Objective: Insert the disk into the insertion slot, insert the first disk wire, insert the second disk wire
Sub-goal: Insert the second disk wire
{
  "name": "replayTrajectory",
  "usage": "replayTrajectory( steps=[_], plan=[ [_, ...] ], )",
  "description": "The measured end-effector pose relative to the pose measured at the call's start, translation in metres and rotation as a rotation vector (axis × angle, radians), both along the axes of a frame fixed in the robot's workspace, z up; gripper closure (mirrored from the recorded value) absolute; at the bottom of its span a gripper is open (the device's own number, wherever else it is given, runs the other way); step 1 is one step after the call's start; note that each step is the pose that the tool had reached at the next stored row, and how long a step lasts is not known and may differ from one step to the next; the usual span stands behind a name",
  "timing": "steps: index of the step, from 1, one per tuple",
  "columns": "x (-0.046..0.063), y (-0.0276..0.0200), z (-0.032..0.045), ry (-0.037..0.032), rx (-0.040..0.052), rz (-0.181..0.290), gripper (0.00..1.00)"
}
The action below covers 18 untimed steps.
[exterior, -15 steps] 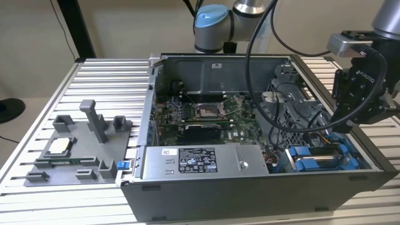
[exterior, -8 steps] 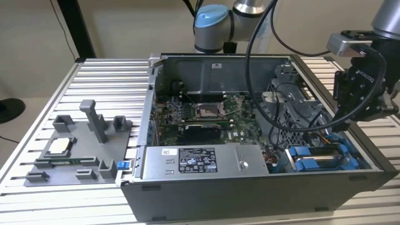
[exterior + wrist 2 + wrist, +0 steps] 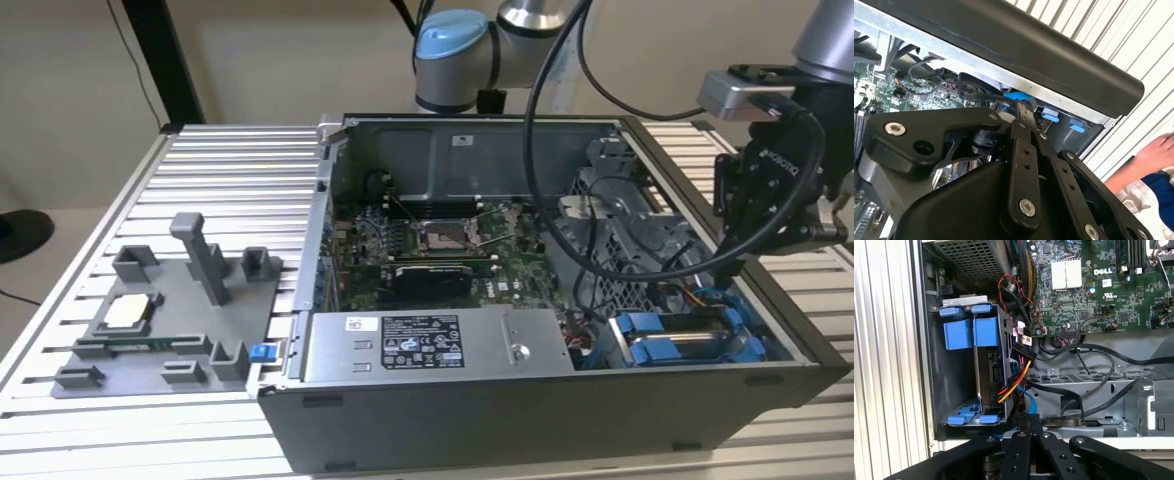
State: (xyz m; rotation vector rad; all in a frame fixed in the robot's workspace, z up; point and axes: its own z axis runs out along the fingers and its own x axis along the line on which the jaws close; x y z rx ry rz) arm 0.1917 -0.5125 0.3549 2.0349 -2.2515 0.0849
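disk already sits upright in the insertion slot, so a wire step seems in hand: the gripper, jaws nearly closed with nothing surely held, hovers by the blue wire, whose plug likely needs squaring to the disk.

The disk sits in the insertion slot, to the exterior view's right of the power-supply box.

Matt black pincer; grey-metal disk framed in smooth blue plastic.
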Motion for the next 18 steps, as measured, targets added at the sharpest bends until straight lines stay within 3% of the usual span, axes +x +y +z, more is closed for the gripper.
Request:
replayTrajectory(
  steps=[5, 6, 12, 13, 18],
  plan=[
    [0.0002, -0.0002, 0.0073, 0.0088, 0.0004, 0.0, 1.0],
    [0.0003, -0.0002, 0.0084, 0.0098, 0.0004, 0.0, 0.0],
    [0.0003, -0.0005, 0.0095, 0.0121, 0.0003, 0.0, 0.0],
    [0.0003, -0.0006, 0.0094, 0.0123, 0.0004, 0.0, 1.0],
    [0.0005, -0.001, 0.0095, 0.0128, 0.0004, 0.0, 1.0]
  ],
)
